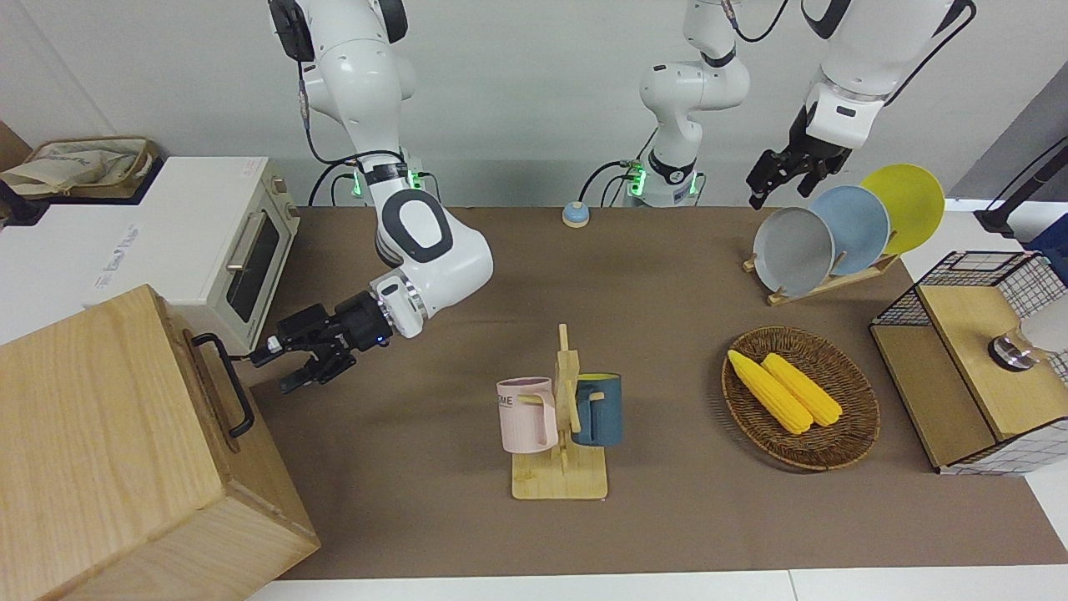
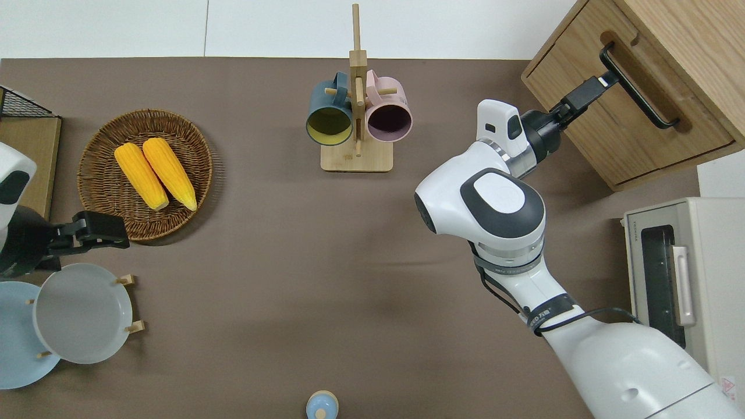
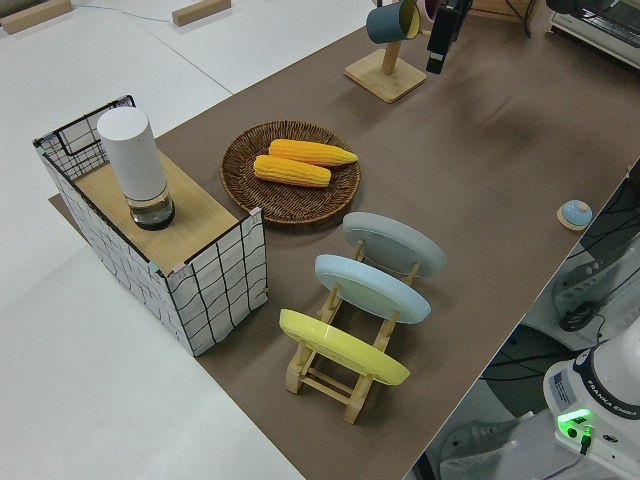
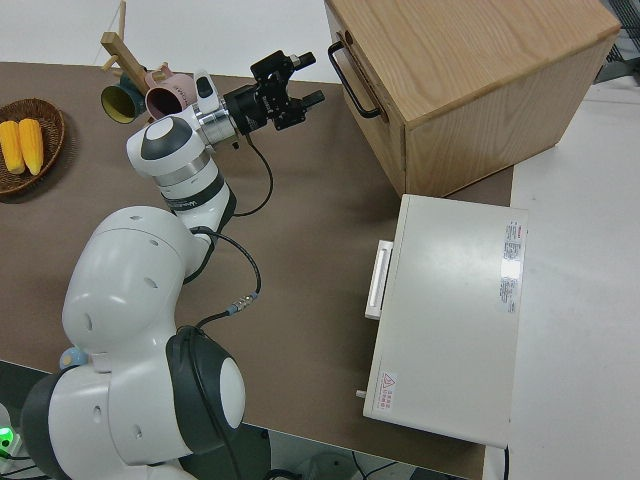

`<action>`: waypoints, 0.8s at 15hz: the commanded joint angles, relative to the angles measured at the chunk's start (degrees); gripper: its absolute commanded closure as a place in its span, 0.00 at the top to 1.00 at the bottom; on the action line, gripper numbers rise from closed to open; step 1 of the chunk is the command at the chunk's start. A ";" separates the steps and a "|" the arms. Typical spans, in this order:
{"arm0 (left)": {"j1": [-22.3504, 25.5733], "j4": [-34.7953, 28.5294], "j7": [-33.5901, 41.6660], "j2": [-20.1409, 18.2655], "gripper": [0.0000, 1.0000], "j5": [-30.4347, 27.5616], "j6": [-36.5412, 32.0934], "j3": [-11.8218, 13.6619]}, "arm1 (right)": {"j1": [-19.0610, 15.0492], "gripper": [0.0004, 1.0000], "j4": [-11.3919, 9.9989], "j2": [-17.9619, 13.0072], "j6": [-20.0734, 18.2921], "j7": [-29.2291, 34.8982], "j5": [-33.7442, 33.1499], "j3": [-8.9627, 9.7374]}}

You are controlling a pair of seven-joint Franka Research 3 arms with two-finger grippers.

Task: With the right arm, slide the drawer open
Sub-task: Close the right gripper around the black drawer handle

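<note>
A brown mat [image 1: 467, 534] covers the table, with a white table edge [image 1: 534, 587] showing along the side farthest from the robots and a plain grey-white wall [image 1: 534, 100] near the robots' bases. At the right arm's end of the table sits a big pale wooden cabinet [image 1: 100, 451], and its drawer [image 2: 611, 119] is in the front face, shut, with a black bar handle [image 2: 637, 87] across it. The right arm [image 2: 500, 215] reaches out low toward that front. The right gripper [image 1: 279, 370] is just beside the end of the handle that is farther from the robots, with its two fingers spread apart and nothing held between them; whether a finger touches the bar cannot be told. A white toaster oven [image 1: 209, 250] stands beside the cabinet, nearer to the robots. In the middle of the mat a wooden mug stand [image 1: 563, 434] holds a pink mug [image 1: 527, 415] and a dark blue mug [image 1: 598, 409]. Toward the left arm's end, a wicker basket [image 1: 843, 446] holds two yellow corn cobs [image 1: 784, 391]. Nearer to the robots than the basket, a wooden plate rack [image 3: 340, 375] holds a grey plate [image 1: 793, 250], a blue plate [image 1: 859, 229] and a yellow plate [image 1: 914, 200]. A black-wire-and-wood rack [image 3: 160, 240] stands at the very end of the table with a white cylinder [image 3: 135, 165] on top. A small blue bell [image 1: 575, 214] sits near the robots' bases. The left arm [image 1: 859, 75] is parked; its left gripper [image 1: 780, 179] is wide open and empty.
</note>
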 commanded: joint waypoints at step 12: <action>-0.01 0.21 0.42 -0.47 0.99 -0.05 -0.89 0.24 | -5.62 0.87 -0.93 -0.05 6.04 3.07 -5.18 0.68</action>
